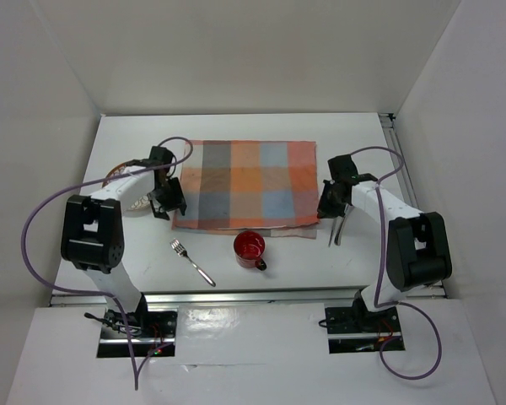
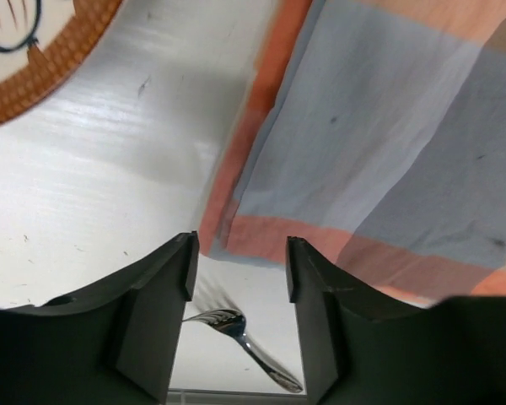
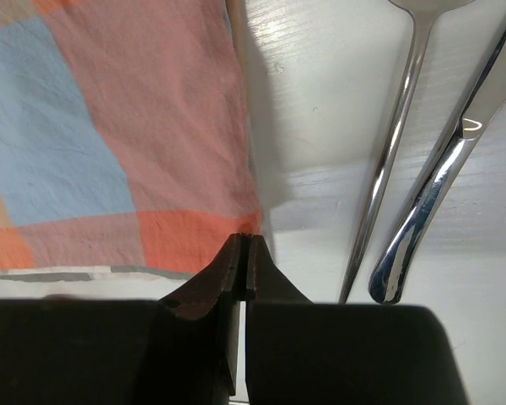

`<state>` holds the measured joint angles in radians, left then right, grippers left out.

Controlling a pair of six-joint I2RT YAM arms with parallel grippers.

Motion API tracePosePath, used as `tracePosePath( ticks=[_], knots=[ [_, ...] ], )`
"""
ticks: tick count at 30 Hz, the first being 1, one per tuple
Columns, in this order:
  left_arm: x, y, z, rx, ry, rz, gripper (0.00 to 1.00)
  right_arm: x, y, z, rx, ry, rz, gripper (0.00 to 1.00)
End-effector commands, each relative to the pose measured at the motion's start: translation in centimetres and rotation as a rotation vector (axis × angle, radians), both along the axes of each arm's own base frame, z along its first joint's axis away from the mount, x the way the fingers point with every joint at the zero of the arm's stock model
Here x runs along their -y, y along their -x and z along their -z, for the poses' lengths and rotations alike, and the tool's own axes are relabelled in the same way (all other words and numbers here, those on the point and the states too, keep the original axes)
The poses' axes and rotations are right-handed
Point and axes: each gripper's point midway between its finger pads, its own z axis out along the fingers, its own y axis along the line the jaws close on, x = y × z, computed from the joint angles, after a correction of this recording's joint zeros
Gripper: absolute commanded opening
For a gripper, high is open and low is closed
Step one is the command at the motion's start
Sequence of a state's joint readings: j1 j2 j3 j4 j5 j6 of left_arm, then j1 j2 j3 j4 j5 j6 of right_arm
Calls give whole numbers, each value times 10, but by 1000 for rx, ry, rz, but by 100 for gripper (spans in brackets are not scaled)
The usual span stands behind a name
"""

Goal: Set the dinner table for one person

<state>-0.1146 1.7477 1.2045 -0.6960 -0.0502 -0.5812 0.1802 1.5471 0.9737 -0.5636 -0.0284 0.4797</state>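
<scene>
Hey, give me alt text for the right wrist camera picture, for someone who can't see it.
The right gripper, closed tight, sits at the near corner of an orange-and-blue checked cloth mat; whether it pinches the cloth is unclear. To the right, two shiny metal utensils lie side by side on the white dinner table.

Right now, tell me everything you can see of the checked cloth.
The cloth is a thin woven rectangle in orange, blue and grey-brown checks with an orange border. It lies folded double on the white table, long side across. The left gripper stands open over its near left corner; the right gripper, shut, meets its near right corner, pinching or not I cannot tell.
</scene>
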Motion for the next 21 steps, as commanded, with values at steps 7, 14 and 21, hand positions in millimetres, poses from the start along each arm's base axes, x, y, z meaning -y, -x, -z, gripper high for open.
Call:
tracePosePath(
  ticks=[7,14,21],
  knots=[
    [14,14,14,-48,77,27,33,3,-8,-5,28,13,6,0],
    [6,15,21,-72,32,16,39,3,-11,-5,28,13,6,0],
    [4,12,13,-47,2,18,49,3,-11,-5,28,13,6,0]
  ],
)
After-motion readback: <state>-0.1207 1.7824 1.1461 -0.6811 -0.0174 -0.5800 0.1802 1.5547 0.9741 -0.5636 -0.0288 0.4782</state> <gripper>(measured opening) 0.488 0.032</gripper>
